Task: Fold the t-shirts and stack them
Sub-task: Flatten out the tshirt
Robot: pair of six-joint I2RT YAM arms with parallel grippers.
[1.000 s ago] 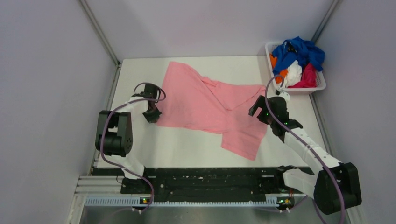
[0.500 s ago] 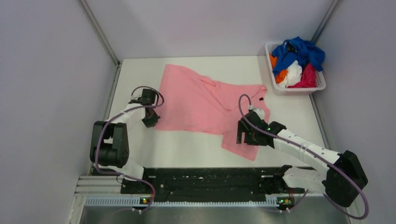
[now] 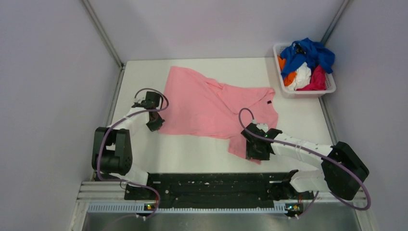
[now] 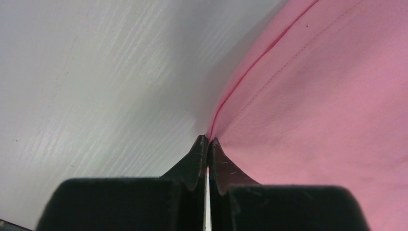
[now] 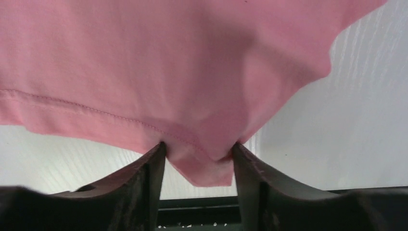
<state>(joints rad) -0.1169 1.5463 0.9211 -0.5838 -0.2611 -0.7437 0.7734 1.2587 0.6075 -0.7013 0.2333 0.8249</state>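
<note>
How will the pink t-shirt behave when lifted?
Probably floppy: the pink t-shirt lies wrinkled, one flap folded over, so it should sag. Likely light: the left gripper pinches only its hem. The right gripper, open around a corner, holds nothing yet.

Two arms, both bent at the elbow, grippers carried low.
Left arm (image 3: 126, 117): elbow folded back near its base, forearm angled forward and inward. Left gripper (image 4: 208, 140): fingers pressed together, tips pinching the hem of the salmon-pink t-shirt (image 3: 202, 103). Right arm (image 3: 300, 147): forearm stretched leftward (lying nearly flat). Right gripper (image 5: 198, 151): fingers parted, a corner of the same t-shirt loose between them, not clamped.
</note>
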